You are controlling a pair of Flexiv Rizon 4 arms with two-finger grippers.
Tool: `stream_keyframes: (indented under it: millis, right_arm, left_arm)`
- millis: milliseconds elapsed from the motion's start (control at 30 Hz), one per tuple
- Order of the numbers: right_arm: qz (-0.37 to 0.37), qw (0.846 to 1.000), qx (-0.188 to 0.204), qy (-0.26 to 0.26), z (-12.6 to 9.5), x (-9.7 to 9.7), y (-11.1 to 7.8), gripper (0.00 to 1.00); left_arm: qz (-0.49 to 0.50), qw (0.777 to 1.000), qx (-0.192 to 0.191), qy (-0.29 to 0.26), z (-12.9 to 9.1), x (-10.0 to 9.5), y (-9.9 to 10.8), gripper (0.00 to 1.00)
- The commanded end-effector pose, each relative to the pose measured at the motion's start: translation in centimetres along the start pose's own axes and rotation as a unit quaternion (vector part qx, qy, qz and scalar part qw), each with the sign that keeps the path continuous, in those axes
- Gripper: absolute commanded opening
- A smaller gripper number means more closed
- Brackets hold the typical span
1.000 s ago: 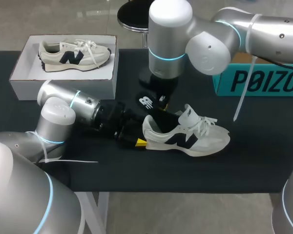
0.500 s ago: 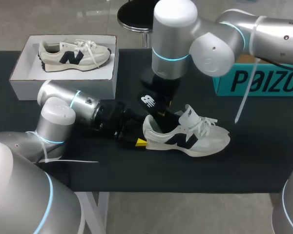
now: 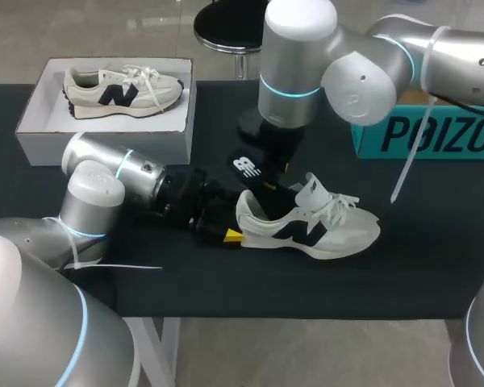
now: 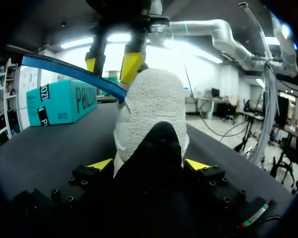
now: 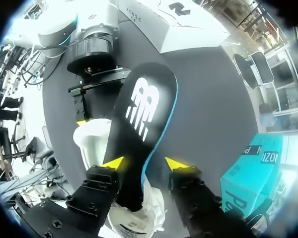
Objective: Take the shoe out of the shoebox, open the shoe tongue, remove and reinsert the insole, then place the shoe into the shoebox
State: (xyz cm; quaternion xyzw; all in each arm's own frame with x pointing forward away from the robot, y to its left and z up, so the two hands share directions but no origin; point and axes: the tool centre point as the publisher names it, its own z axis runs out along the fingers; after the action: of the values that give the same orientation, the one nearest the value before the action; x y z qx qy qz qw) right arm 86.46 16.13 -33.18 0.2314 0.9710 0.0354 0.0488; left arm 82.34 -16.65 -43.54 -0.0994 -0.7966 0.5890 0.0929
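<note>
A: Shoe (image 3: 306, 222)?
B: On the surface (image 3: 185, 274), outside the shoebox (image 3: 32, 133); left tool (image 4: 149, 166) clamps the heel, contact partly hidden.
A: Insole (image 5: 141, 109)?
B: Pinched in the right tool (image 5: 146, 162), tilted; lower end lost inside the shoe.

Claw (image 5: 148, 163) on a black, blue-edged insole (image 5: 141, 114) with white logo
Held between both yellow fingertips (image 5: 113, 161), its near end dips into the cream shoe (image 5: 92, 144) beneath the claw.

shoe (image 4: 154, 104) heel is rough pebbly cream fabric, insole (image 5: 139, 124) matt black top on blue foam, desk (image 3: 419, 266) matt black.
</note>
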Motion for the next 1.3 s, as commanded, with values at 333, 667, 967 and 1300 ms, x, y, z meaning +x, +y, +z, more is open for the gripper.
stream_keyframes:
  millis: [333, 667, 967, 1300]
  right_arm:
    - [-0.002, 1.000, 0.004, 0.006, 0.8, 0.2, 0.6, 0.53]
    - [0.012, 0.999, -0.038, 0.031, 1.2, 0.3, 0.6, 0.62]
    - [0.008, 0.998, -0.040, 0.045, 1.2, 0.2, 1.0, 0.78]
    - [0.002, 0.998, -0.045, 0.042, 1.4, 0.3, 1.1, 0.00]
  left_arm:
    - [0.000, 1.000, -0.001, -0.001, 0.2, 0.0, 0.2, 0.00]
    - [0.000, 1.000, -0.001, -0.001, 0.2, 0.0, 0.2, 0.00]
    - [0.000, 1.000, -0.001, -0.001, 0.2, 0.0, 0.2, 0.00]
    - [0.000, 1.000, -0.001, -0.001, 0.2, 0.0, 0.2, 0.00]
